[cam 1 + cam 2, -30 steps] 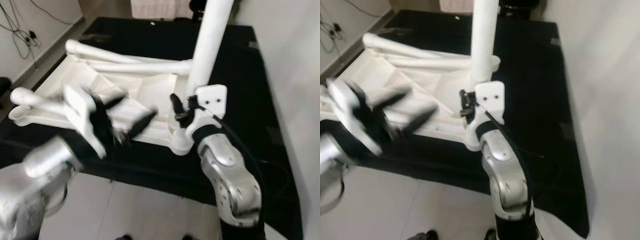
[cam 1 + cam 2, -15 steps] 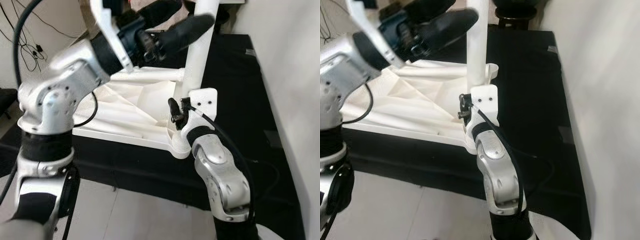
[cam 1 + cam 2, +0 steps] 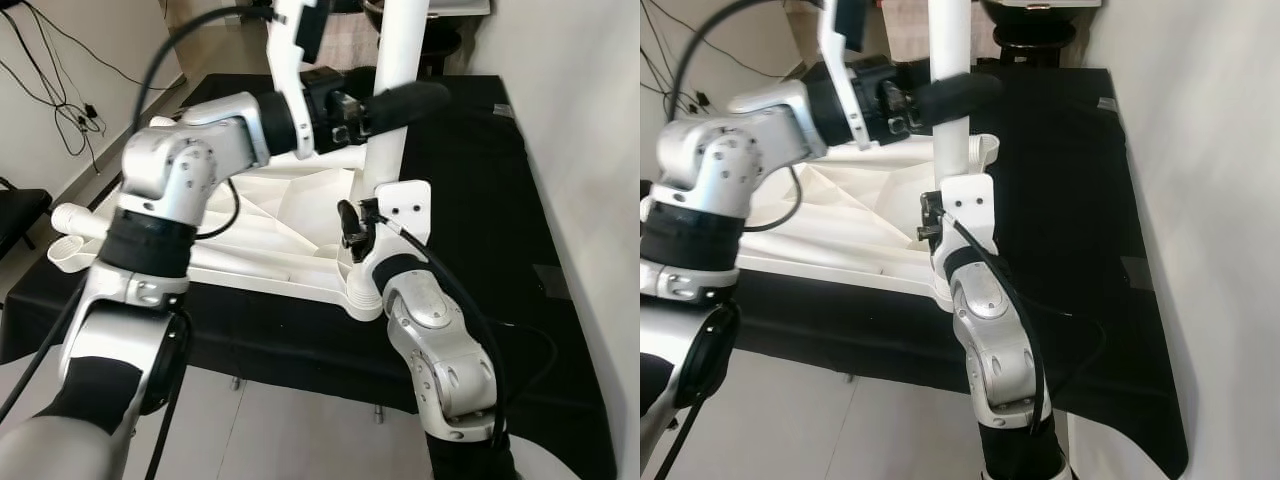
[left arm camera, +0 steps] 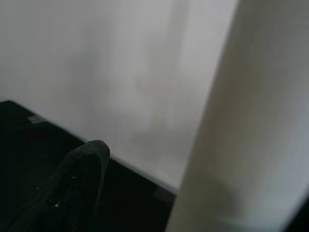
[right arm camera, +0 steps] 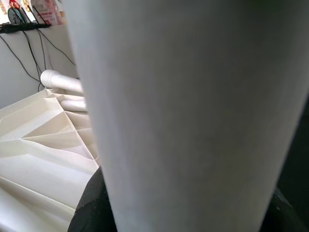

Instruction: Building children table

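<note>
Black cloth (image 3: 500, 200) covers the work surface, filling the upper-center to right of the head views, w/ a pale wall along the right edge. On it lies the white tabletop (image 3: 290, 215), upside down, ribbed underside facing up, spread across center-left. One white table leg (image 3: 390, 130) stands upright from the tabletop's near corner socket, running up out of the top of the frame at center. Three more loose legs (image 3: 200, 250) lie across the tabletop at left.

Left arm (image 3: 170, 200) rises from lower left, bends at the elbow & reaches right across the upper middle. Left gripper (image 3: 385, 100) is at the upright leg, upper center, one long black finger (image 3: 405, 98) crossing in front of the leg; spread can't be told. Left wrist view: a black fingertip (image 4: 79, 179) beside the pale leg.

Right arm (image 3: 440, 350) comes up from the bottom center-right. Right gripper (image 3: 358, 228) sits at the leg's base, center frame, fingers either side of the leg, closed around it, as the right wrist view suggests.
</note>
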Controlling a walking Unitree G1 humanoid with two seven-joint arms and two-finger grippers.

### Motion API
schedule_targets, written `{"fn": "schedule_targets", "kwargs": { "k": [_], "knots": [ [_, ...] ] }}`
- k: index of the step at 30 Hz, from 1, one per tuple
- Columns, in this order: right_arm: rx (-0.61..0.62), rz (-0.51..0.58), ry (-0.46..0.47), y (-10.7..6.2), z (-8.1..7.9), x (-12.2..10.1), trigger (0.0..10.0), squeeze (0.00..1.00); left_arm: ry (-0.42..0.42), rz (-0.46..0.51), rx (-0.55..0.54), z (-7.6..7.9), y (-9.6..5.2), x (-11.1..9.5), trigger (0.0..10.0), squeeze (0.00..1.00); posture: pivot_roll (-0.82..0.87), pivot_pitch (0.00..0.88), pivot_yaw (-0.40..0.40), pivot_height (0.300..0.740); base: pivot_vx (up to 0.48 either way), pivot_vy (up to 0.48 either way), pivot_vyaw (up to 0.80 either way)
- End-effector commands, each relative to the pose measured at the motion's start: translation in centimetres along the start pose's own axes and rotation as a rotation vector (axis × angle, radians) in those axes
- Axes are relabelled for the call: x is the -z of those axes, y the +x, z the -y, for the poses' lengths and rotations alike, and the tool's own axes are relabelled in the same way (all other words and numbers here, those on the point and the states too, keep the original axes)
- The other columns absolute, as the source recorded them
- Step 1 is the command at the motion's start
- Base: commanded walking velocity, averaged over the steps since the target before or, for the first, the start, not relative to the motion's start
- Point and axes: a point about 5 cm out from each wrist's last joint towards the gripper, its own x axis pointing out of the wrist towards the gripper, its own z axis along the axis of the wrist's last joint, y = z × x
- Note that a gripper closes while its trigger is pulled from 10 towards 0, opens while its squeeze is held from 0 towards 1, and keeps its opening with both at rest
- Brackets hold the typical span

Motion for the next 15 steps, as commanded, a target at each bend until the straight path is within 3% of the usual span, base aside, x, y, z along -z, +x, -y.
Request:
{"fn": "schedule_targets", "kwargs": {
  "k": [1, 3, 4, 15],
  "knots": [
    [0.006, -0.120, 0.058, 0.2, 0.0, 2.2, 10.0, 0.00, 0.023, -0.011, 0.046, 0.2, 0.6, -0.1, 7.9, 0.00, 0.02, 0.165, 0.093, 0.740, 0.000, 0.000, 0.00],
    [0.005, -0.118, 0.057, 0.3, 0.0, 2.1, 10.0, 0.00, 0.027, -0.016, 0.060, 0.2, 0.7, -0.1, 7.9, 0.00, 0.02, 0.165, 0.093, 0.740, 0.000, 0.000, 0.00],
    [0.002, -0.111, 0.058, 0.4, 0.0, 2.0, 10.0, 0.00, 0.051, -0.029, 0.070, 0.2, 1.1, 0.0, 0.0, 0.00, 0.01, 0.165, 0.094, 0.740, 0.000, 0.000, 0.00],
    [-0.027, -0.099, 0.058, 0.4, -0.4, 1.7, 10.0, 0.00, 0.066, -0.017, 0.117, 0.2, 1.9, -0.5, 0.0, 0.00, 0.00, 0.164, 0.088, 0.740, 0.000, 0.000, 0.00]
  ]
}}
